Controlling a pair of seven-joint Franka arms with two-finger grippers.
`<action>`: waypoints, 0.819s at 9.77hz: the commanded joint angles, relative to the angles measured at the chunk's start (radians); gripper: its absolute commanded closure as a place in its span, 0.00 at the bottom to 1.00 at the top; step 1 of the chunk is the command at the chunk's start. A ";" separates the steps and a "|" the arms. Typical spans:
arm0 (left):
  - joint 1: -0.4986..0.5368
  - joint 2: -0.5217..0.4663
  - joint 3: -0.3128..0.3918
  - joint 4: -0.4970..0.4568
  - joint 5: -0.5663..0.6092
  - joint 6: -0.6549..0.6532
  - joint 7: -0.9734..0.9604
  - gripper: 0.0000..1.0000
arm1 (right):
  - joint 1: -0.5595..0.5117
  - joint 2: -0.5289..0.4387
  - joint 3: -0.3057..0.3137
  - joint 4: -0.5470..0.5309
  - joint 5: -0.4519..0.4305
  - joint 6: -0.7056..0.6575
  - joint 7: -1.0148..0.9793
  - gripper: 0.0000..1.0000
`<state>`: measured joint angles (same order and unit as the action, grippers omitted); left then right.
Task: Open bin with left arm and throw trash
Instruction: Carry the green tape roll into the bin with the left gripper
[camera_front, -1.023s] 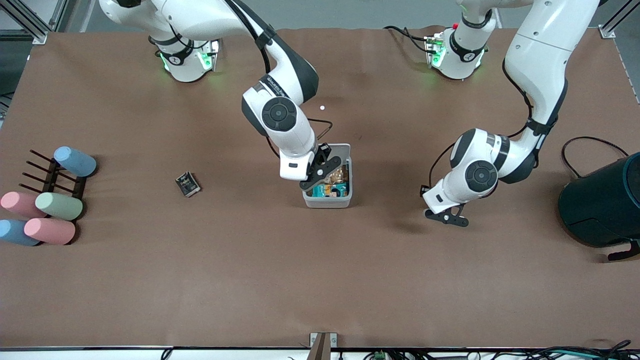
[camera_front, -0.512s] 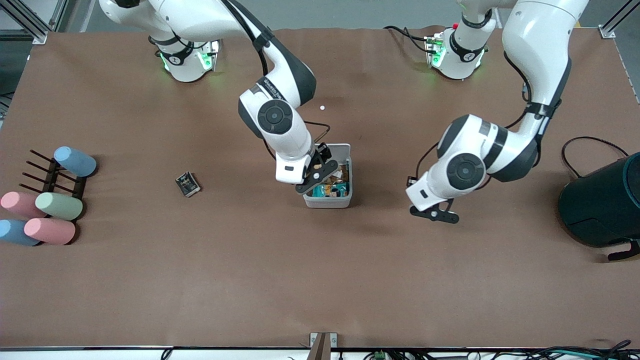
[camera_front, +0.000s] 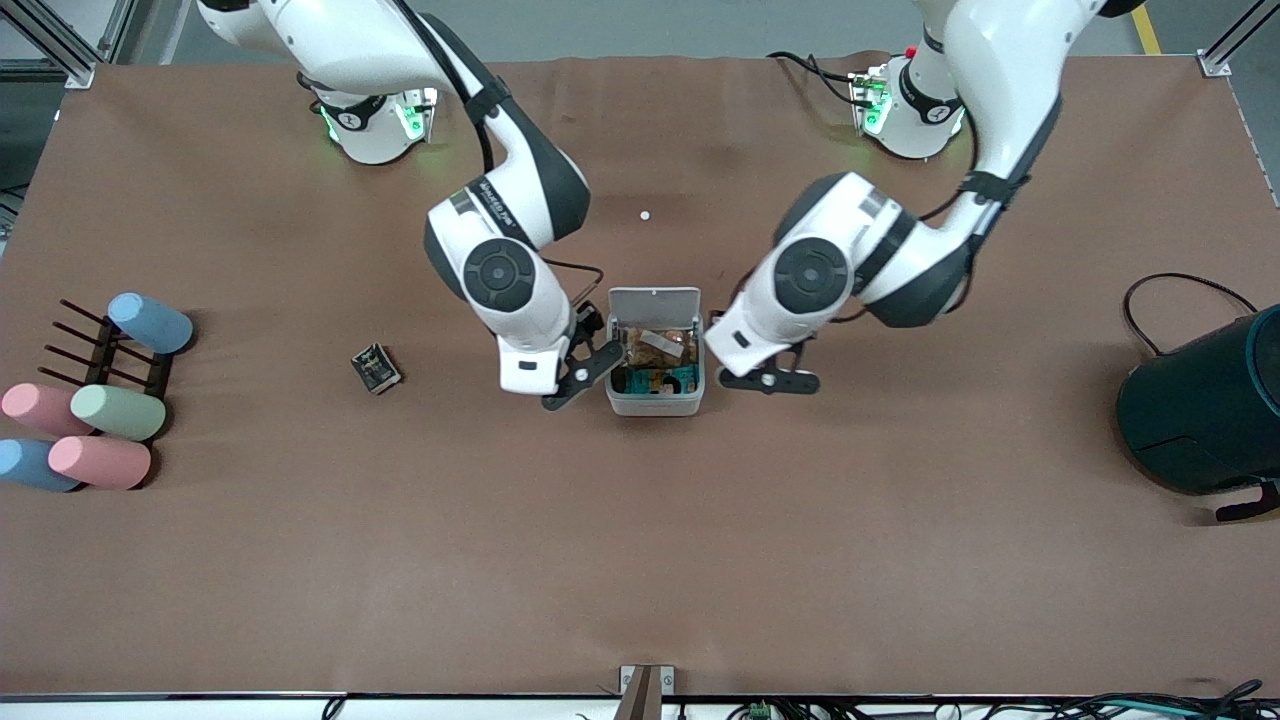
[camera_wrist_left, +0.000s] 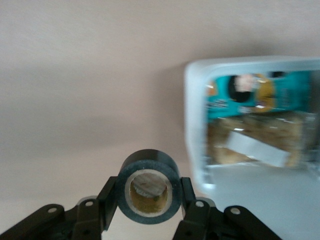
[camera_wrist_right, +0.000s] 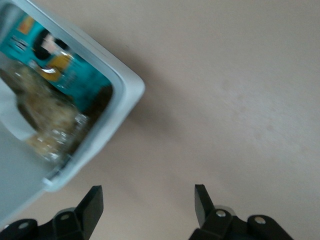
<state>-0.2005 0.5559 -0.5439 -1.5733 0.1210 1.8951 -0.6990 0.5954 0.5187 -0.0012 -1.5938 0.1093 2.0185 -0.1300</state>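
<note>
Left end effector (camera_front: 768, 380) grips a black round tape roll (camera_wrist_left: 150, 193) beside the lid-raised square white plastic bin (camera_front: 655, 403); right end effector (camera_wrist_right: 148, 204) gapes empty alongside.

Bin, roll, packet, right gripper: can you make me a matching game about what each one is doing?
Things:
1. bin
2. roll
3. packet
4. right gripper

States:
A. open and holding nothing, beside the bin
B. lid up, with wrappers inside
C. lying on the table, toward the right arm's end
D. pinched in the left gripper, beside the bin

Pairs: 1-B, 2-D, 3-C, 4-A
</note>
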 joint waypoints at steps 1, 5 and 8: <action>-0.060 0.077 -0.002 0.091 -0.011 -0.025 -0.108 1.00 | -0.019 -0.106 0.009 -0.168 -0.081 0.037 -0.011 0.18; -0.103 0.124 -0.002 0.142 -0.011 -0.018 -0.180 1.00 | -0.045 -0.175 0.009 -0.351 -0.109 0.184 -0.014 0.13; -0.108 0.159 0.001 0.202 -0.004 -0.002 -0.162 0.98 | -0.119 -0.195 0.009 -0.420 -0.120 0.207 -0.118 0.10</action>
<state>-0.3001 0.6863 -0.5441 -1.4241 0.1202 1.8980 -0.8637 0.5273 0.3730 -0.0047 -1.9445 0.0019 2.2059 -0.1880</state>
